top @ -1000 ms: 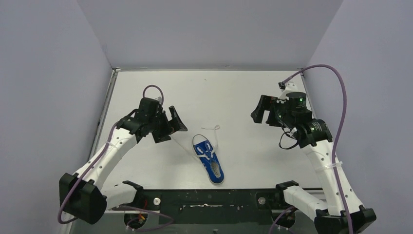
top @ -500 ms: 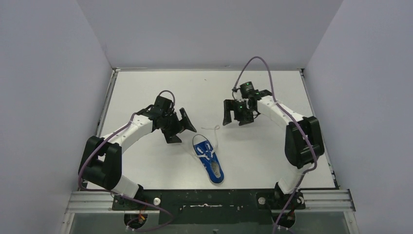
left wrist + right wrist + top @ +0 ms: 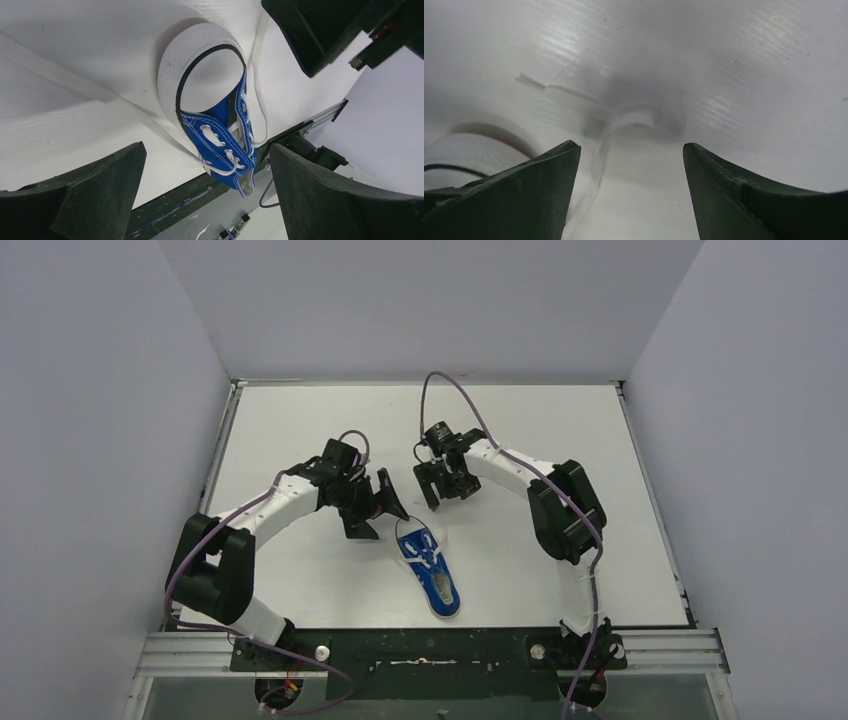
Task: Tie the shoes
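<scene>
The small blue sneaker (image 3: 430,565) lies on the white table, toe toward the back. In the left wrist view its white toe cap and blue upper (image 3: 220,142) sit between my fingers' line of sight. My left gripper (image 3: 379,516) is open and empty, just left of the toe (image 3: 206,150); one white lace (image 3: 175,146) runs toward it. My right gripper (image 3: 432,494) is open and empty, low over the other lace (image 3: 634,120) just behind the toe. That lace curls on the table between the open jaws (image 3: 630,147), with its frayed end (image 3: 526,80) to the left.
The table's black front rail (image 3: 420,648) runs below the shoe's heel. Grey walls close the back and both sides. The right gripper's black body (image 3: 325,30) shows in the left wrist view, close to the shoe's toe.
The right arm has swung far left from the right side to just behind the shoe's toe, over the lace. The left gripper has moved slightly right, toward the toe.
</scene>
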Tool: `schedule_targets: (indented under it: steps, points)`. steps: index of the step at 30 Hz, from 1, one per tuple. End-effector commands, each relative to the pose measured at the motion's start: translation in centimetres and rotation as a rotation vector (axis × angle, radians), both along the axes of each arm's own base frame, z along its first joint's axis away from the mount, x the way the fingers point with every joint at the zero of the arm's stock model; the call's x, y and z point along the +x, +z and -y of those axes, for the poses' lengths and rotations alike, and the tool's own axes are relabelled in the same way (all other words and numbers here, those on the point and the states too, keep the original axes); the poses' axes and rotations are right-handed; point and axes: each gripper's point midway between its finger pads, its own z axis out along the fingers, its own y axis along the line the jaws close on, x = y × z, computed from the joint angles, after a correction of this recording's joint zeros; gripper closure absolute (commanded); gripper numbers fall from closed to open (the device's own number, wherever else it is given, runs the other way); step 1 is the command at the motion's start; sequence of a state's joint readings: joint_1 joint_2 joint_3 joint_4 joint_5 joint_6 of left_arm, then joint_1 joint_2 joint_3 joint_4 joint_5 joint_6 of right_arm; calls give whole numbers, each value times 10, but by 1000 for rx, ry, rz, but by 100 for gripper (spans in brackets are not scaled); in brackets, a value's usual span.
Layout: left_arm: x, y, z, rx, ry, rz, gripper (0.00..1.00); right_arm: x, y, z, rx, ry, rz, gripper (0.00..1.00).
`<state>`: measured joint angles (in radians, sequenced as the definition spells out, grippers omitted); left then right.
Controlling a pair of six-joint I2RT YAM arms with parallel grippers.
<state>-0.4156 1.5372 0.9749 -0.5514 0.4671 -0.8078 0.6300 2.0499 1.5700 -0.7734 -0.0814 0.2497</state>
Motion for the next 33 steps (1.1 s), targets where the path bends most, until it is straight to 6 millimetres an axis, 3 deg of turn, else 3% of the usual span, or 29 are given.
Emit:
schedule_targets:
  steps: [1,4,7,9,12,18,24,27,33]
  points:
    - [3,5,18,-67,-56,4,6,24,-1,-6,-37,-12,76,26]
    - [2,-1,24,-75,-54,-23,6,29,-5,-2,-63,-17,96,42]
    - [2,-6,30,-102,-50,-47,7,27,-6,4,-60,-36,102,67]
    - [2,-11,34,-112,-59,-60,7,24,-2,15,-40,-71,108,86]
    - [7,-19,41,-130,-75,-83,7,22,15,23,47,-101,147,100]
    - [21,-25,71,-166,-128,-89,12,10,36,44,237,-207,119,100]
    - [35,-19,101,-176,-207,-58,15,0,41,68,268,-251,112,100]
    - [32,-18,86,-81,-247,-27,14,-4,45,73,269,-254,114,100]
    - [10,-10,30,129,-490,170,10,-13,64,72,299,-225,119,100]
